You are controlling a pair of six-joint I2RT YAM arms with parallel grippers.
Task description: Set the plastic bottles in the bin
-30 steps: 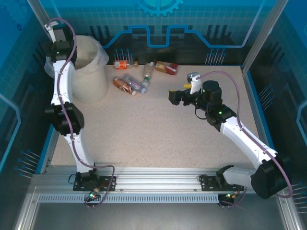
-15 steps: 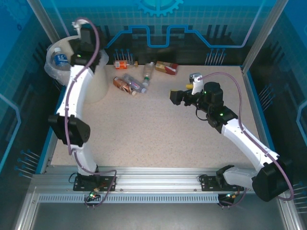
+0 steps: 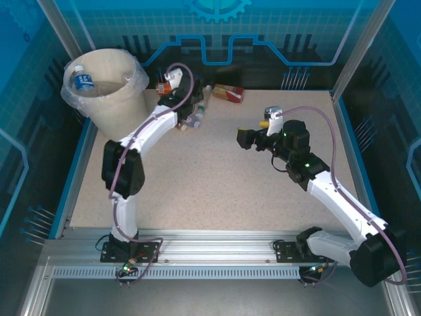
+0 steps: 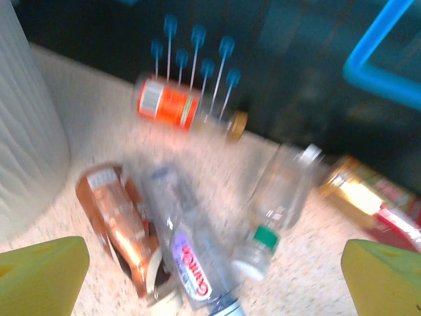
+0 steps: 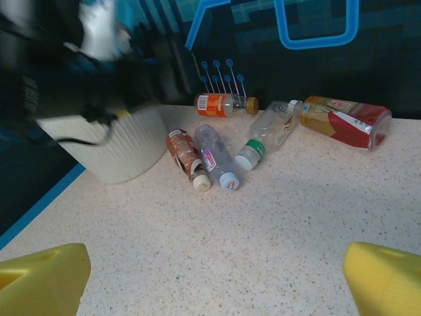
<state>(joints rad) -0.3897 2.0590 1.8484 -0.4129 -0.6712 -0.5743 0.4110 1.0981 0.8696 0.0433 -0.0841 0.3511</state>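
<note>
My left fingers [image 4: 46,273] stand spread wide with nothing held, high over the speckled surface [image 5: 263,237]. Just ahead of them, in a blurred wrist view, a brown bottle [image 4: 118,224] and a clear bottle [image 4: 191,257] lie side by side and touching. A green-capped bottle [image 4: 276,204] lies ahead toward the right finger. An orange-labelled bottle [image 4: 174,105] lies farther ahead, at the foot of the back wall [image 4: 296,79]. The bin [image 4: 26,145] stands just left of the left finger.

My right fingers [image 5: 39,276] are also parted wide and empty over bare surface, with the same cluster well ahead of them. A red-and-gold bottle [image 5: 342,120] lies ahead to their right, apart from the others. From above, a blue-labelled bottle [image 3: 82,80] rests inside the bin.
</note>
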